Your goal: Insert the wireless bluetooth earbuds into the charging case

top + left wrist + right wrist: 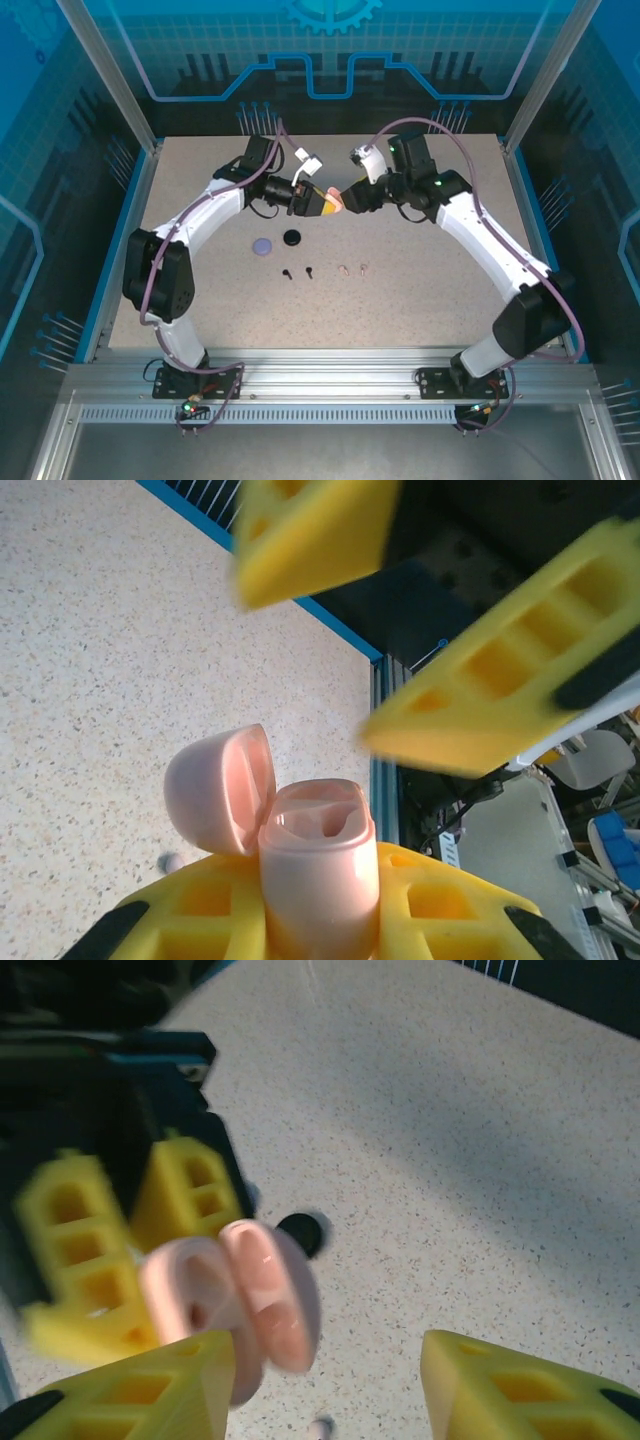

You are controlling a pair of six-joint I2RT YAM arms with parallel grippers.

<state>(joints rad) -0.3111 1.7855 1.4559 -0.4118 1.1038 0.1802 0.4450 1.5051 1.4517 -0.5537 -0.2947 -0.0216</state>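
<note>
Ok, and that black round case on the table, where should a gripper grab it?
Come straight down on the black case and pinch opposite sides of its rim: it lies flat and round, so only the edge offers purchase. Probably close front-to-back, since the purple case sits just to its left.

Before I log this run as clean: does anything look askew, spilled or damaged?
Nothing stands out. The left tool holds the pink case off the table, lid open; the right tool stands open beside it. Four earbuds lie in a row on the table.
</note>
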